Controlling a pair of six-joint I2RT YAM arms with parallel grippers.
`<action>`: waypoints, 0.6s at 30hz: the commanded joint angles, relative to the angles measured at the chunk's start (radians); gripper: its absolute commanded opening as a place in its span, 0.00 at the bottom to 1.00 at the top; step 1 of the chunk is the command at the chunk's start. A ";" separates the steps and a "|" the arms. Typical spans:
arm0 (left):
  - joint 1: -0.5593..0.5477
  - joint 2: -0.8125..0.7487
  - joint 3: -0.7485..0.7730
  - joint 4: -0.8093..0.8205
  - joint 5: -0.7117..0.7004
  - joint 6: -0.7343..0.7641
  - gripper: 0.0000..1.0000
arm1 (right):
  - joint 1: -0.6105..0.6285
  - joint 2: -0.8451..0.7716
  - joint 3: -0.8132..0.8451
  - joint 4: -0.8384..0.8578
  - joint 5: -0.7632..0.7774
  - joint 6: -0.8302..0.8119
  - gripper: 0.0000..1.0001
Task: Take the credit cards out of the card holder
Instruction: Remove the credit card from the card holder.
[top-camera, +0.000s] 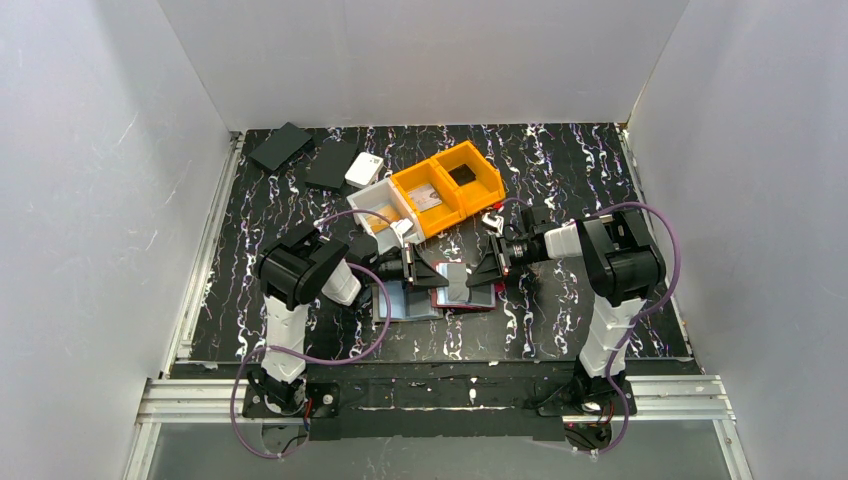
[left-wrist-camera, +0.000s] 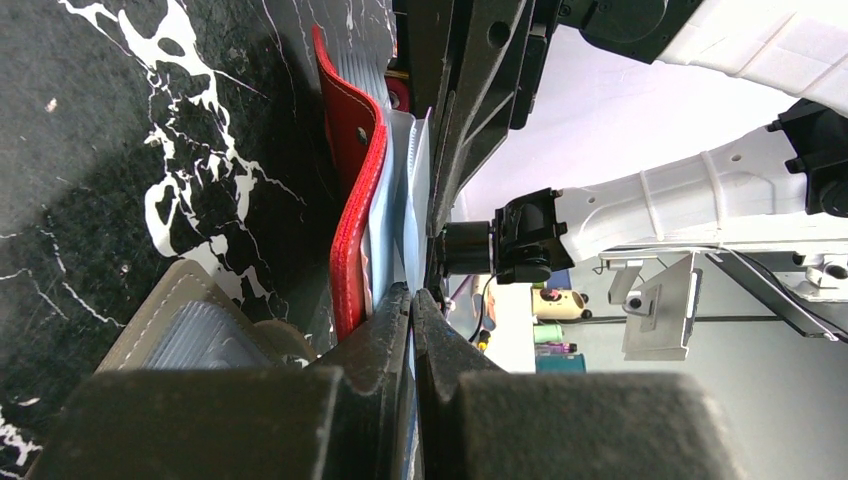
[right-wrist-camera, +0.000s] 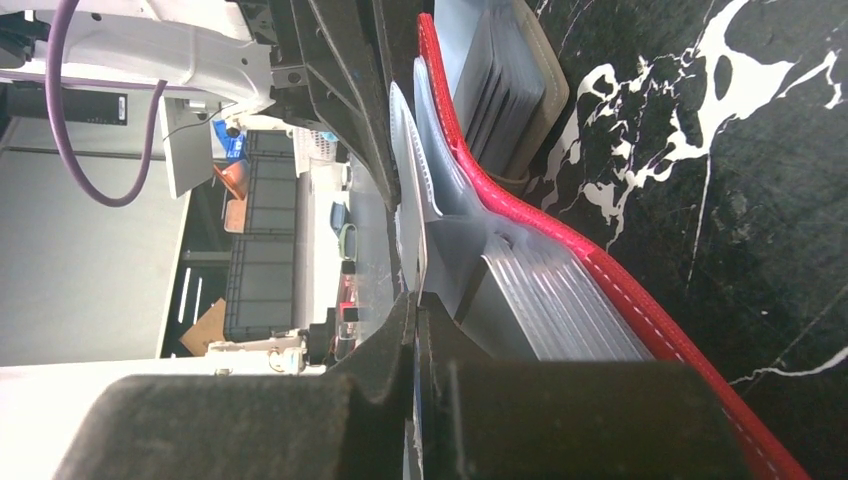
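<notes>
The red card holder (top-camera: 465, 292) lies open on the black marble table between my two grippers, its clear plastic sleeves fanned upward. In the left wrist view the red cover (left-wrist-camera: 356, 190) stands on edge beside the sleeves (left-wrist-camera: 400, 215). My left gripper (left-wrist-camera: 412, 293) is shut on a thin clear sleeve with a blue edge showing between the jaws. My right gripper (right-wrist-camera: 416, 302) faces it from the other side, shut on the sleeve's rim. The ribbed sleeves (right-wrist-camera: 545, 300) and red stitched edge (right-wrist-camera: 610, 275) lie beside it. Both grippers (top-camera: 425, 272) (top-camera: 488, 272) nearly meet over the holder.
A grey-beige second holder (top-camera: 405, 302) (left-wrist-camera: 190, 330) lies just left of the red one. Behind stand two orange bins (top-camera: 447, 185) and a white bin (top-camera: 385, 212). Two black boxes (top-camera: 280, 145) and a small white box (top-camera: 364, 170) sit at the back left.
</notes>
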 joint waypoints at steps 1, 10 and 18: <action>0.035 0.001 -0.024 0.000 0.046 0.010 0.00 | -0.030 0.010 -0.019 0.032 0.015 0.002 0.02; 0.047 0.005 -0.030 0.000 0.052 0.010 0.00 | -0.040 0.006 -0.024 0.038 0.024 0.007 0.01; 0.051 0.035 -0.043 -0.002 0.036 0.002 0.00 | -0.062 -0.022 -0.032 0.034 0.082 0.003 0.01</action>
